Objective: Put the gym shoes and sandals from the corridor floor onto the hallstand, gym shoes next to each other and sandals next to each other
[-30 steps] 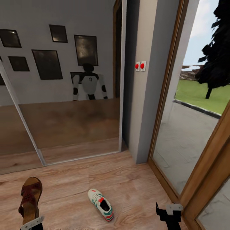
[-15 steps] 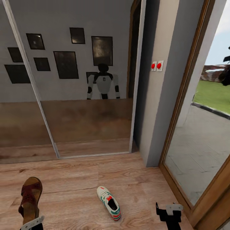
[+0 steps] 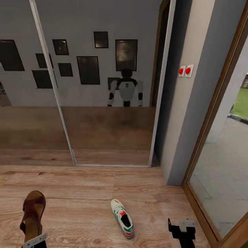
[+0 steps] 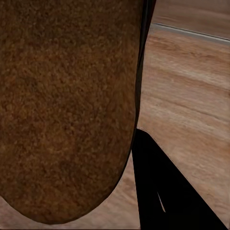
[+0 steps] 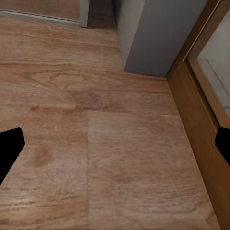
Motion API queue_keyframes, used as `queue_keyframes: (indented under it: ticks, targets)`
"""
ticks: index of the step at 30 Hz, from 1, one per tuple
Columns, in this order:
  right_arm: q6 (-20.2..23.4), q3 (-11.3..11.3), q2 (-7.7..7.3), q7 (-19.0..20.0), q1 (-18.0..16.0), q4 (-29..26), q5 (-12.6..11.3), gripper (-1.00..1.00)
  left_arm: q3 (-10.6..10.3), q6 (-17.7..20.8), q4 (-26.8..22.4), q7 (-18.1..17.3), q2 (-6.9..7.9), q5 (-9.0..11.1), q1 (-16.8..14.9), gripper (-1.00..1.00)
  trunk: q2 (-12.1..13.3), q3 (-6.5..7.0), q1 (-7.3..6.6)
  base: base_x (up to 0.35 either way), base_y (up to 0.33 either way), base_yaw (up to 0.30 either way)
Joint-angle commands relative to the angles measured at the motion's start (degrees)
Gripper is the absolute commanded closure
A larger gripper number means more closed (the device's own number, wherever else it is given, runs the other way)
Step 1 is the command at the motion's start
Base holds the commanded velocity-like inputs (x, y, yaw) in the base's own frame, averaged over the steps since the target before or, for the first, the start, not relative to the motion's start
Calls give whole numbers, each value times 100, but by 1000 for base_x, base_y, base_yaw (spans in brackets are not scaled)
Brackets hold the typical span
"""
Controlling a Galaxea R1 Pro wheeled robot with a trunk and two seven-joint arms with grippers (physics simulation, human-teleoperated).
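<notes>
While one gym shoe (image 3: 123, 219) lies alone on the corridor floor (image 3: 79, 193) before the mirrored door (image 3: 106, 82), the left gripper (image 3: 34, 241) pinches a sandal (image 3: 32, 215); the right gripper (image 5: 115, 143), fingers spread, hangs empty.

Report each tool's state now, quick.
Left tool: shut on the sandal.
Right tool: open, holding nothing, over bare floor.
</notes>
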Motion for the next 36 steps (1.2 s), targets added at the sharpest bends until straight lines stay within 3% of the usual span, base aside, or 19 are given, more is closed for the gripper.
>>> queue_keyframes:
  ticks: [1, 13, 36]
  targets:
    - [-1, 48, 0, -46, -1, 0, 3, -100, 23, -12, 6, -56, 0, 26, -6, 100, -2, -5, -1, 0, -265, 278]
    - [-1, 48, 1, -38, -1, 3, 3, -100, 23, -12, 6, -53, 0, 26, -6, 100, -2, -5, -1, 0, -238, 278]
    - [-1, 48, 1, -28, -1, 1, 3, -100, 23, -12, 15, -53, 0, 26, -6, 100, -2, -90, -1, 0, -6, 256]
